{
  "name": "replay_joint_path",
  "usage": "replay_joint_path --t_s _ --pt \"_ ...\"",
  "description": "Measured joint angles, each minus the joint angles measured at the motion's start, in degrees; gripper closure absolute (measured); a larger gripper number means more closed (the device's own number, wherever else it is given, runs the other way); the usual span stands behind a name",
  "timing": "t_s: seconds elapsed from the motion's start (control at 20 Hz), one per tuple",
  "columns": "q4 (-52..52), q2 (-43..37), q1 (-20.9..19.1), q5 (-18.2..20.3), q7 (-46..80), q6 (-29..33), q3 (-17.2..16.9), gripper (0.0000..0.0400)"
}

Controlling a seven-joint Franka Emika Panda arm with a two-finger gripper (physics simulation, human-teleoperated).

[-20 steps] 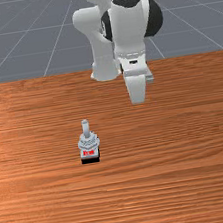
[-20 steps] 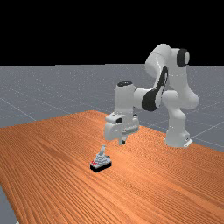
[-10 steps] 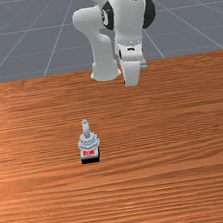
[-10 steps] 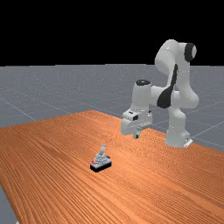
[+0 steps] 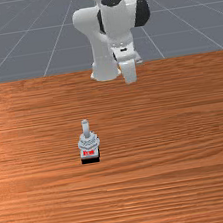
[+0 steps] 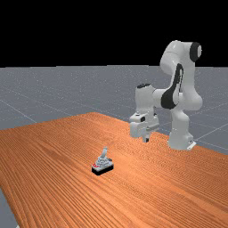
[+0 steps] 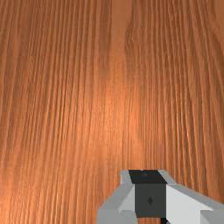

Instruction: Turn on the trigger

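A white-and-grey robot arm (image 6: 177,75) with black joint sections bends above an orange-brown wooden table (image 6: 53,164), its gripper (image 6: 146,140) pointing down over the wood, near the arm's base (image 6: 180,140). The gripper's 2 fingers (image 7: 142,199) are pressed together at their dark tips, nothing pinched between them, and the table's long grain runs beneath them in the wrist view.

The trigger (image 5: 88,143), a small light-grey device on a black base (image 5: 90,160), stands on the tabletop, well apart from the gripper and touching no part of the arm. In the front view it sits left of the picture's middle, nearer the camera than the hand, with red markings (image 5: 89,153) on its near face. Its slim grey stick (image 5: 85,128) points up from the stepped body; in the far view, where the device sits lower and farther left than the gripper, the stick leans slightly toward the far view's right. Behind the table spreads a grey floor (image 5: 11,37) crossed by thin pale lines, below a black background (image 6: 67,31) in the far view.
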Motion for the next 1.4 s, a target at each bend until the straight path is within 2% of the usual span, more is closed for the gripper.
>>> replay_joint_path --t_s 0.05,0.25,0.45,0.65,0.7,0.75,0.8,0.85,0.9,0.95,1.0,1.1,1.15,1.4 --pt "-0.37 -0.36 -1.2 -11.71 13.68 1.07 0.62 0.04" --pt "-0.97 -0.86 -4.41 -11.85 11.8 1.22 -2.54 0.04" --pt "-1.09 -0.61 -5.46 -11.76 7.78 1.85 -3.52 0.04" --pt "-3.44 0.96 -5.49 -11.93 5.6 8.76 -3.64 0.04" --pt "-1.24 3.49 -6.09 1.52 -6.84 4.99 -3.26 0.04" --pt "-1.34 5.13 -6.64 2.83 -8.04 6.47 -2.7 0.04" --pt "-1.8 6.69 -7.07 1.0 -6.29 9.52 -2.04 0.04" --pt "-1.75 8.5 -7.85 2.27 -7.51 11.1 -1.21 0.04" --pt "-2.08 10.08 -7.8 -0.55 -4.81 13.77 -1.16 0.04" --pt "-2.21 10.42 -4.03 -15.74 9.01 13.8 -5.42 0.04" --pt "1.42 12.02 -6.48 -7.76 0.54 6.62 -3.54 0.04" --pt "0.96 11.77 -7.83 -7.57 -1.82 7.73 -4.32 0.04" --pt "-1.5 10.79 -8.1 -6.73 0.79 12.95 -4.95 0.04" --pt "-1.02 11.09 -10.05 -6.32 -3.05 12.73 -5.73 0.04"
